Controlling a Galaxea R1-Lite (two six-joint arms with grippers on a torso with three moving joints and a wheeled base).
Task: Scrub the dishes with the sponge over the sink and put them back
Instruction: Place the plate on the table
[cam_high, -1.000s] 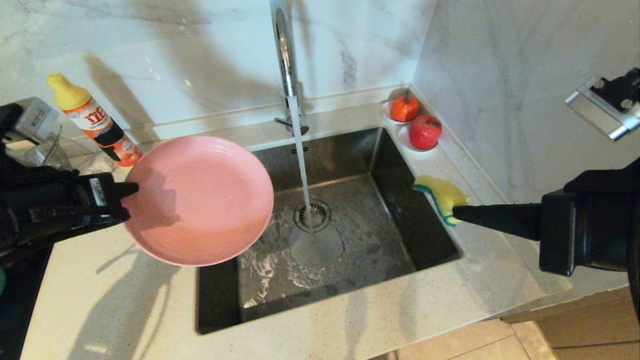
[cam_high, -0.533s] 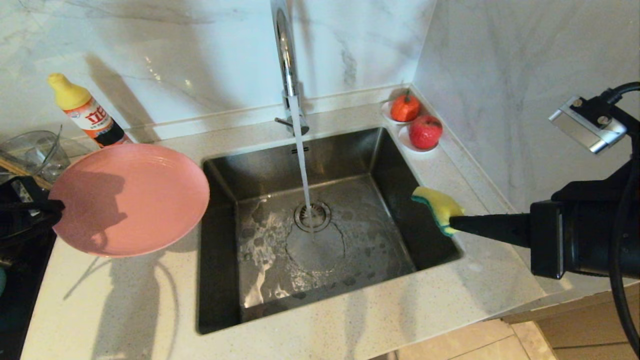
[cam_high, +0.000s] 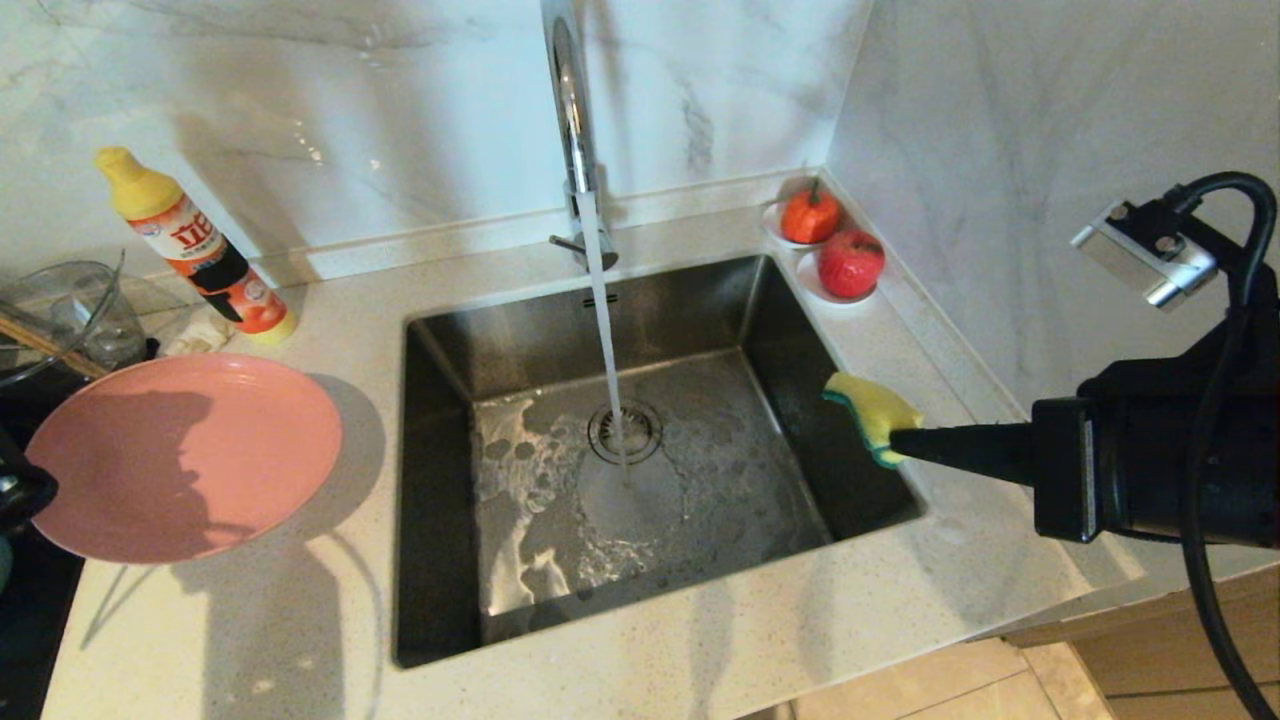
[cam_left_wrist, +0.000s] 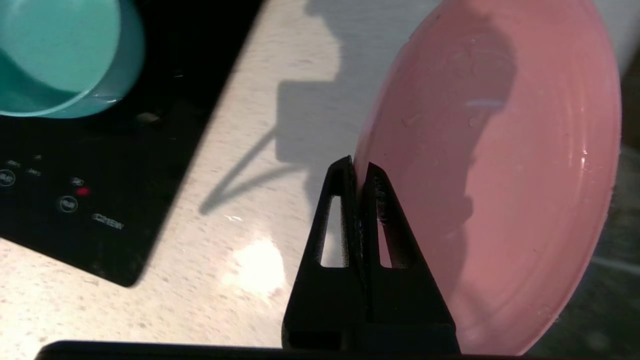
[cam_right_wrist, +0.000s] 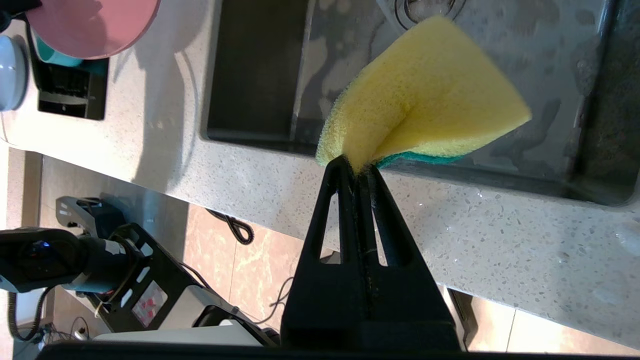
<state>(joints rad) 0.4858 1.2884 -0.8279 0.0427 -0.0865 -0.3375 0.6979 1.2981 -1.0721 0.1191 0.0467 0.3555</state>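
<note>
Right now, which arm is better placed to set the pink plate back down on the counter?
The left. Its hand is already shut on the pink plate's rim, over the counter left of the sink. The right hand is shut on the sponge at the sink's right edge.

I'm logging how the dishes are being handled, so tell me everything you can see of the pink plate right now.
The pink plate is round, wide and shallow, glossy, with faint concentric rings inside its rim and a few water drops on its face. It faces up, slightly tilted, over the pale counter to the left of the sink. The left gripper has its fingers shut on the rim at the plate's left edge. The arm's shadow lies across it. It does not rest on the counter.
</note>
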